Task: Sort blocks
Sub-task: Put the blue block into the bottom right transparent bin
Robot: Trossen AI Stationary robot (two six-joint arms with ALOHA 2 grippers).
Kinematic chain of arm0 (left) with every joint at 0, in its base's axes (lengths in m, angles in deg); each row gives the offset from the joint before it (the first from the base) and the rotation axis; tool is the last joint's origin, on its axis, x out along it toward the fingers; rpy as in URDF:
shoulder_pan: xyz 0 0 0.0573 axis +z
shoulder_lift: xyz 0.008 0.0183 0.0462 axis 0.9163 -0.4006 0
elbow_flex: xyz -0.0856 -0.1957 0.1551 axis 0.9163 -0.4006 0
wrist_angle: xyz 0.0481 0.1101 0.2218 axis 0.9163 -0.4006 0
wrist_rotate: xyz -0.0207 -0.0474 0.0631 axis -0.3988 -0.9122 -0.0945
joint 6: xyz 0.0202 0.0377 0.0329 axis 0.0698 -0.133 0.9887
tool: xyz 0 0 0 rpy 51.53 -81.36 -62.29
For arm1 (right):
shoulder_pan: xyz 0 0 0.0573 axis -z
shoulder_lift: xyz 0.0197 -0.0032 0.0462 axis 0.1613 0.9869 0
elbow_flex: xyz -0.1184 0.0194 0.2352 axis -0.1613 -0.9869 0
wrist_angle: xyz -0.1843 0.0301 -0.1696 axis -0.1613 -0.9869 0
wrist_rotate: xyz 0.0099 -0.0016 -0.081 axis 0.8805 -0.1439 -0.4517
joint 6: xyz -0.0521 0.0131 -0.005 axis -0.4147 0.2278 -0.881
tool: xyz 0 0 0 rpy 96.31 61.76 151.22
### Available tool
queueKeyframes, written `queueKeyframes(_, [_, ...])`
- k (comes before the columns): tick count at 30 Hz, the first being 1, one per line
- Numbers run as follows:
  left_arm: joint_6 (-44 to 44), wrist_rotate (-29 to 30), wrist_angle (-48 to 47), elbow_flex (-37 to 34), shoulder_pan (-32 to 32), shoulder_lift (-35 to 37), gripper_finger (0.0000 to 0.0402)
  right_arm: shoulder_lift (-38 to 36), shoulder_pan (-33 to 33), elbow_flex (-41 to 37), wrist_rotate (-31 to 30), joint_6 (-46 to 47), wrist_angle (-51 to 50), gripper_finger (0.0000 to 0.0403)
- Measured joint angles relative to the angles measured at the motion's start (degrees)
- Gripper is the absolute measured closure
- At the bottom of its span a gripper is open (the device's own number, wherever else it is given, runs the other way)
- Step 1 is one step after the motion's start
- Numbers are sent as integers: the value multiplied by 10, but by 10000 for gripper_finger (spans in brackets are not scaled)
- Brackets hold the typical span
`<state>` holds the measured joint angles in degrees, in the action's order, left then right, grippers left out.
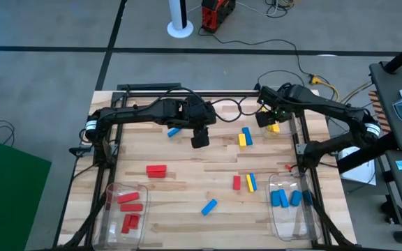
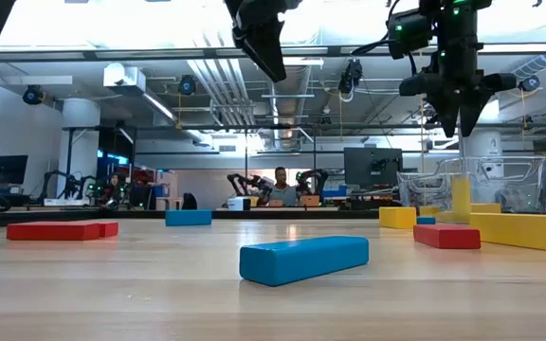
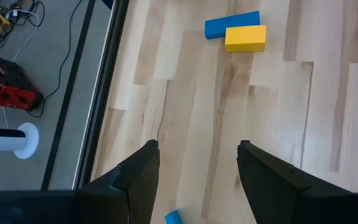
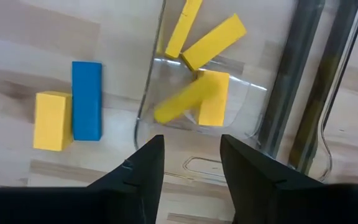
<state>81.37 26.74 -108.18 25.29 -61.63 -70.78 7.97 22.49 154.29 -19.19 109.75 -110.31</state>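
Note:
Red, yellow and blue blocks lie scattered flat on the wooden table. My left gripper [image 1: 199,139] hangs open above bare wood, beside a blue block [image 1: 174,131], and holds nothing [image 3: 197,149]. My right gripper [image 4: 191,140] stands open over a clear bin [image 4: 148,93] at the far right. Several yellow blocks [image 4: 213,40] lie in that bin, one of them [image 4: 182,102] blurred and slanting across another. A yellow and blue pair [image 1: 245,137] lies side by side between the two grippers. In the low view both grippers [image 2: 271,57] [image 2: 461,118] are well above the table.
Near left, a clear bin [image 1: 110,192] holds red blocks [image 1: 128,209]. Near right, another bin [image 1: 276,223] holds blue ones [image 1: 288,199]. Loose blocks: three red [image 1: 236,183], two yellow and blue pairs [image 1: 251,183], two more blue [image 1: 209,206]. A metal frame rail lies beside the yellow bin.

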Motion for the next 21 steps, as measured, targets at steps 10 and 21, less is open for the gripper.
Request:
queueKeyframes(10, [-27, -34, -10, 0, 21, 0, 209, -16, -5, 26, 0, 1, 13, 242])
queueKeyframes(21, [-84, -47, -22, -21, 87, 0, 209, -31, -40, 52, 0, 17, 38, 255])
